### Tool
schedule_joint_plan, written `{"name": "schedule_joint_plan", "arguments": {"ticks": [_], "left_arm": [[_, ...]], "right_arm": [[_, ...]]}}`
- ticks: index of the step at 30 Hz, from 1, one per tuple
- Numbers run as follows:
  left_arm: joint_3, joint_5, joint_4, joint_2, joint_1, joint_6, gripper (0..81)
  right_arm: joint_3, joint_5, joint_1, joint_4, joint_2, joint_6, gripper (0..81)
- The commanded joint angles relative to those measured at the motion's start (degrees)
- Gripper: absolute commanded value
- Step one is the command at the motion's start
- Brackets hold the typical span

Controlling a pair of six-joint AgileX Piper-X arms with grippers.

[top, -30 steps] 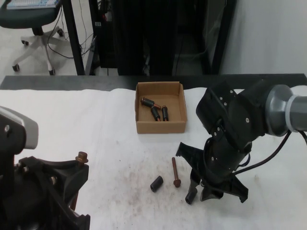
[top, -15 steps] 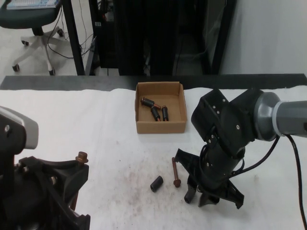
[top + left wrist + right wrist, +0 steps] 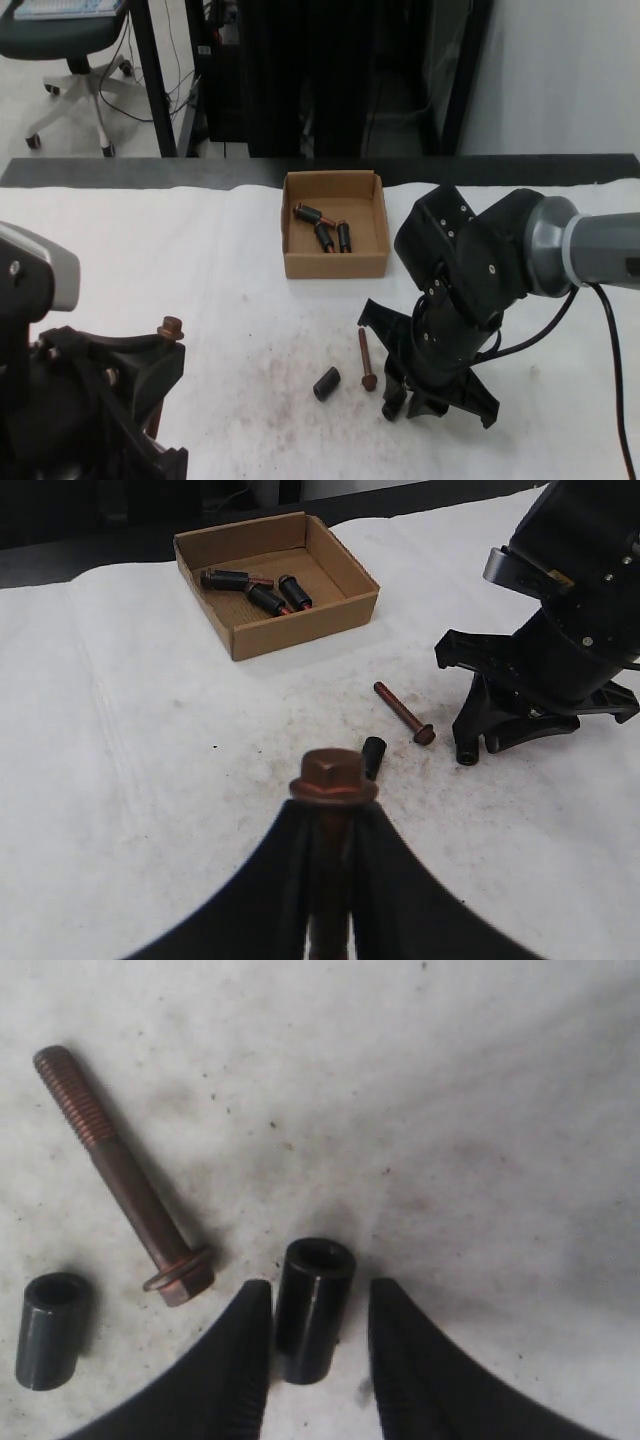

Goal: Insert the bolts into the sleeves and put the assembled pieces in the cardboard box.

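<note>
Black sleeve (image 3: 312, 1310) lies on the white cloth (image 3: 200, 250) covering the bench, framed by the right gripper (image 3: 318, 1295). Its two fingers (image 3: 235, 1365) stand apart on either side of the sleeve without clamping it, and a sliver of cloth shows beside the sleeve. The right arm (image 3: 470, 270) hangs over the spot, right of centre on the near half of the bench. Just left of the black sleeve lies a loose bolt (image 3: 366, 358), copper-coloured, its hexagonal head toward the near edge and its threaded end pointing to the far side; bolt and sleeve sit close but apart. Left again of that bolt, a second sleeve (image 3: 326, 383) lies by itself on a patch of cloth stained reddish-brown. At the near left, the left gripper (image 3: 332, 830) is clamped on a second bolt (image 3: 333, 775), gripping its shank with the hexagonal head standing clear above the fingertips. Toward the far side, about mid-bench, sits the cardboard box (image 3: 335, 266), open-topped, with three assembled pieces (image 3: 323, 236) on its floor, dark sleeves with copper ends showing. One lies toward the box's far left corner, the other two side by side nearer its middle. Beyond the bench's far edge, at far left, stands an office chair (image 3: 60, 35).
</note>
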Motion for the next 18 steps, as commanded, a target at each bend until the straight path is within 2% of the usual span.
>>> {"name": "schedule_joint_plan", "arguments": {"ticks": [1, 18], "left_arm": [[-0.18, -0.06, -0.20, -0.29, 0.11, 0.06, 0.2], [-0.18, -0.06, -0.20, -0.29, 0.11, 0.06, 0.2]], "right_arm": [[-0.20, 0.49, 0.10, -0.55, -0.08, 0.27, 31.0], [-0.22, 0.59, 0.10, -0.20, -0.08, 1.47, 30.9]]}}
